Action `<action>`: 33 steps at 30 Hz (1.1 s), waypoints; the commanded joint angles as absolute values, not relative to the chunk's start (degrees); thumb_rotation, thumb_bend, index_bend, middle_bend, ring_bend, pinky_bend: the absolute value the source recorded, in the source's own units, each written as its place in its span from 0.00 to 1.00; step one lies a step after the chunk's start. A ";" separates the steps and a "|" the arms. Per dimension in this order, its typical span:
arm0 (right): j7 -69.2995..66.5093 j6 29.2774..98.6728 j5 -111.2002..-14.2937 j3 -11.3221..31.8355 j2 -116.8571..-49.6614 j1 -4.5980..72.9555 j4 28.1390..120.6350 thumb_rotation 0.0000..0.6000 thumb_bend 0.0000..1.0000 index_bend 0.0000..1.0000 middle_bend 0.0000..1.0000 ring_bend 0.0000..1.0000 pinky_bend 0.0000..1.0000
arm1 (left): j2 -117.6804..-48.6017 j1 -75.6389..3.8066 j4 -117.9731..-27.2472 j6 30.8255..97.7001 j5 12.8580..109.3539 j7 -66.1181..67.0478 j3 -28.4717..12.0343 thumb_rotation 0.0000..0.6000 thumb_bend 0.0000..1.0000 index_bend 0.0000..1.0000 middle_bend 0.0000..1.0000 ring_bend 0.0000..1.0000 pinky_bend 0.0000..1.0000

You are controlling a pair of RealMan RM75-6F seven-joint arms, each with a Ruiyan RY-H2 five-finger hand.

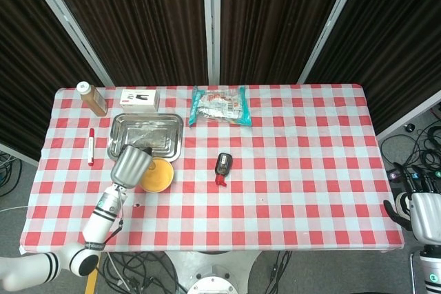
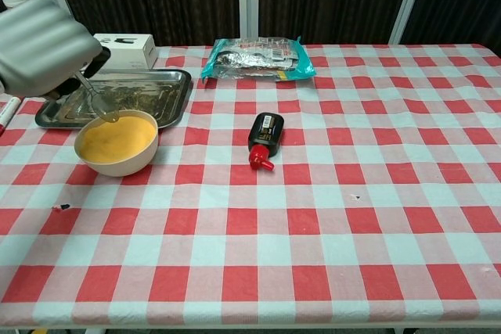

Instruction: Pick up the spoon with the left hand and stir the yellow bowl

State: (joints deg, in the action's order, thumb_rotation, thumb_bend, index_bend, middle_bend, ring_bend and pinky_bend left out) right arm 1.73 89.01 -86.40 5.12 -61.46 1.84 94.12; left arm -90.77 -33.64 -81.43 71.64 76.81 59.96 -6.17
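Smooth silver-grey shell over the back of the left hand (image 1: pixel 131 166), dark at the fingers' underside. White tubular forearm with black ring bands, rounded white elbow joint. Pale grey right hand (image 1: pixel 422 213) with black fingers.

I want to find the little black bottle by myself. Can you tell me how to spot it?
Start at the shiny metal tray at the table's back left, with the yellow bowl in front of it. Look right from the bowl toward the middle of the checked cloth: the black bottle lies on its side, alone. It is the only black thing with a red cap.
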 commanded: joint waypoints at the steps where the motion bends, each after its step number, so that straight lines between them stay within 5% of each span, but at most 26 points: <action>1: 2.11 88.78 -86.27 5.20 -61.35 2.00 94.38 1.00 0.22 0.11 0.38 0.12 0.23 | -89.23 -32.79 -81.00 69.03 71.98 41.70 -10.90 1.00 0.39 0.68 0.94 0.92 0.97; 11: 3.75 88.83 -86.48 5.20 -60.37 2.10 95.96 1.00 0.22 0.11 0.38 0.12 0.23 | -89.86 -36.65 -69.66 53.88 56.21 17.69 -21.03 1.00 0.39 0.65 0.93 0.92 0.97; 22: 4.37 87.90 -85.42 5.48 -60.54 2.55 96.18 1.00 0.23 0.11 0.38 0.12 0.23 | -95.43 -42.64 -54.86 42.32 47.93 16.53 -20.42 1.00 0.34 0.52 0.87 0.90 0.96; 28: 4.16 87.73 -84.97 5.65 -60.56 2.64 95.98 1.00 0.23 0.11 0.38 0.12 0.23 | -95.53 -42.98 -53.89 42.55 46.95 16.93 -19.55 1.00 0.30 0.43 0.82 0.85 0.95; 33: 3.77 87.00 -84.49 5.61 -60.10 2.80 95.78 1.00 0.23 0.11 0.37 0.12 0.23 | -91.48 -39.35 -60.25 49.19 49.40 12.65 -20.27 1.00 0.27 0.29 0.65 0.65 0.92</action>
State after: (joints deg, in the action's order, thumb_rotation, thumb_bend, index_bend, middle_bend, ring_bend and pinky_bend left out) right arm 3.85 87.14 -84.59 5.64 -60.21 2.76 95.82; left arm -93.63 -41.43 -57.10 45.71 47.90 14.86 -19.94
